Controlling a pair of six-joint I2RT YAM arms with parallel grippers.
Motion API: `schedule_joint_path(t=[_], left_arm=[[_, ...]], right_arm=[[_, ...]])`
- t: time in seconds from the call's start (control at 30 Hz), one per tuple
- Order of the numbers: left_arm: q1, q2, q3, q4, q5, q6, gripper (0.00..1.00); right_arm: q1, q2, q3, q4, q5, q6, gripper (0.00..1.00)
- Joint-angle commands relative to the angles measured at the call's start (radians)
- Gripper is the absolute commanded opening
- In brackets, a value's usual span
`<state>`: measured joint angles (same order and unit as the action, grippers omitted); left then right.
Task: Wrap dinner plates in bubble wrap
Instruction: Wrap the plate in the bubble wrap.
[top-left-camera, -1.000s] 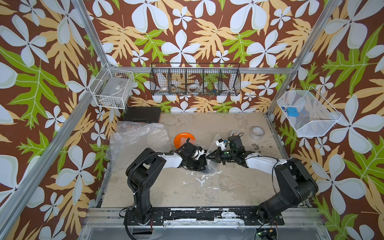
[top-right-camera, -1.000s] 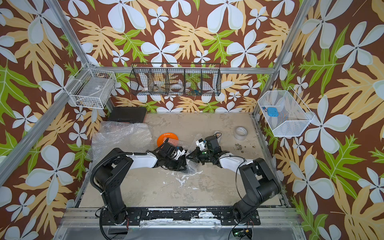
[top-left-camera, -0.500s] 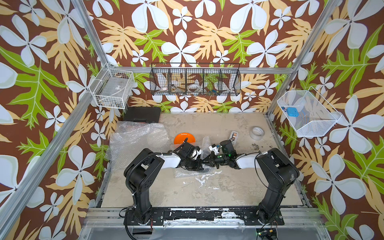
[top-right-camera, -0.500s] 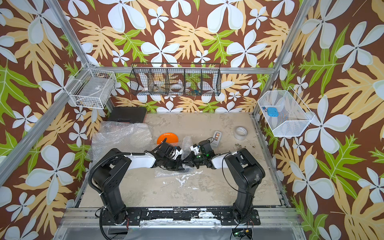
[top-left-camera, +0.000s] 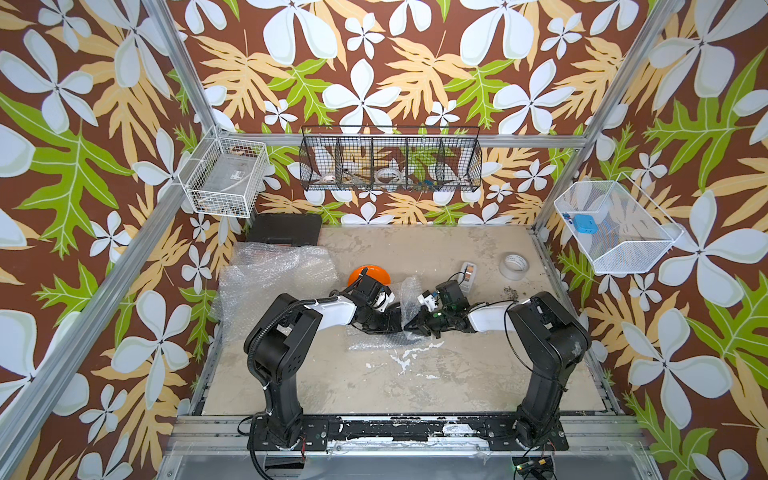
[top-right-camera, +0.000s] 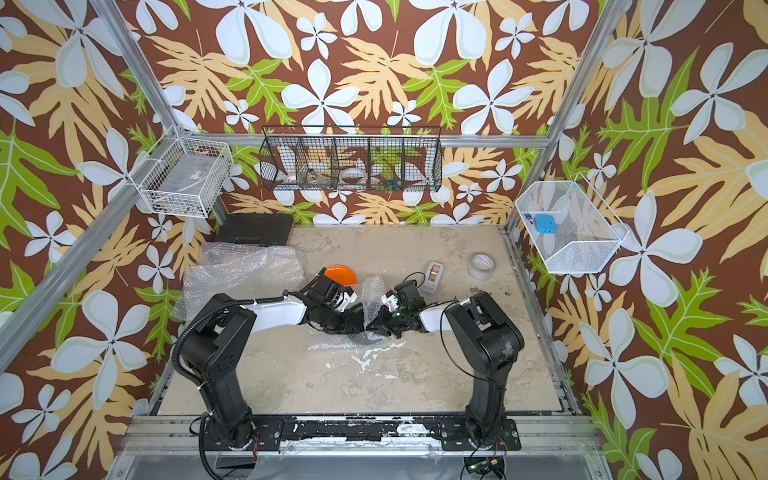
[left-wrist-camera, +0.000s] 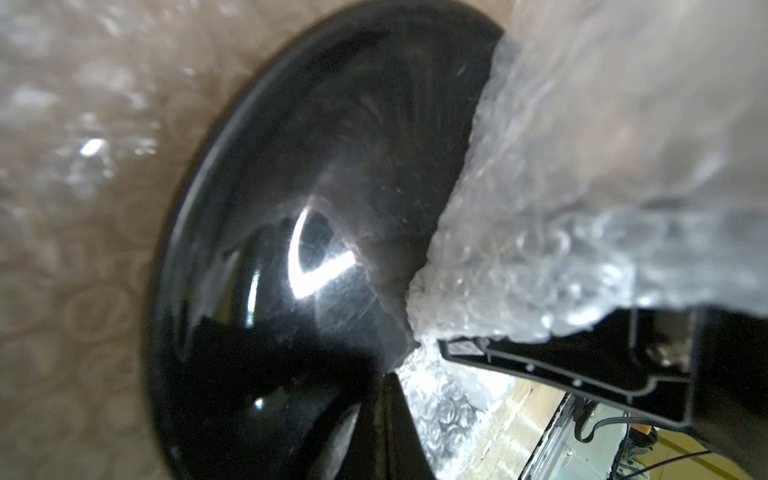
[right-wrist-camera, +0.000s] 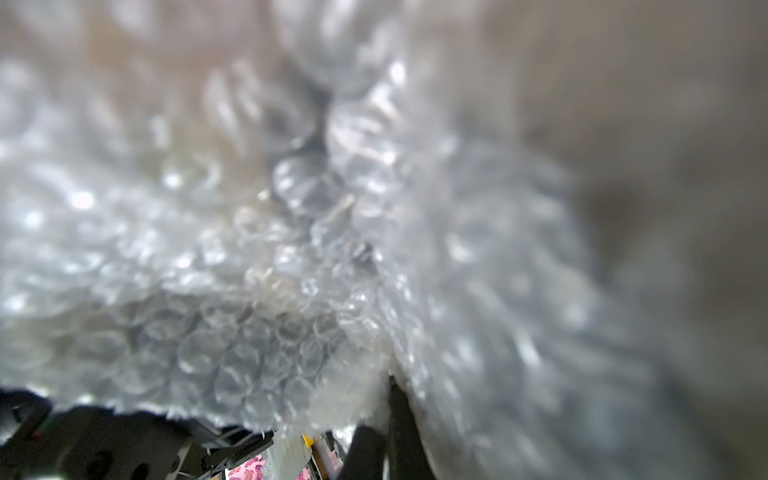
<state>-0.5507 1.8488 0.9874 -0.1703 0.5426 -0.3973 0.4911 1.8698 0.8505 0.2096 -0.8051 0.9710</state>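
Where bubble wrap (left-wrist-camera: 582, 187) folds over, black plate (left-wrist-camera: 311, 208) gleams (glossy).

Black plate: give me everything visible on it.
The black plate is round and shallow, with a glossy, glazed-looking surface that throws bright reflections, and a thin raised rim. Bubble wrap lies under it, and a bunched fold of the same wrap covers part of one side. The wrist view is blurred, so fine marks are unclear. In both top views it cannot be made out.

black plate (left-wrist-camera: 291, 249): one side under bubble wrap (left-wrist-camera: 582, 187), part of rim cut off at the edge.
orange plate (top-left-camera: 376, 272): near part behind the left arm (top-left-camera: 332, 311).
right tool (right-wrist-camera: 388, 395): tips mostly buried in blurred bubble wrap.
wire basket (top-left-camera: 473, 166) contents: perhaps tape rolls, too small to tell.
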Motion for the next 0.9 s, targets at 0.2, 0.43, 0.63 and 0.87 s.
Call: schedule_joint_path(t=[0.2,0.43,0.63,0.87], left_arm=[[0.000,0.037,-0.024,-0.009,-0.035,-0.008,0.00],[0.001,-0.043,0.058,-0.106,-0.138,0.002,0.00],[-0.020,-0.090,0.192,-0.158,-0.107,-0.031,0.00],[-0.054,-0.002,0.206,-0.128,-0.094,-0.062,0.00]], right_arm=[[0.061,0.058,0.049,-0.029,-0.074,-0.052,0.00],[0.059,0.108,0.048,-0.139,0.036,-0.129,0.00],[0.058,0.100,0.052,-0.148,0.044,-0.130,0.00],[0.059,0.087,0.058,-0.139,0.036,-0.115,0.00]])
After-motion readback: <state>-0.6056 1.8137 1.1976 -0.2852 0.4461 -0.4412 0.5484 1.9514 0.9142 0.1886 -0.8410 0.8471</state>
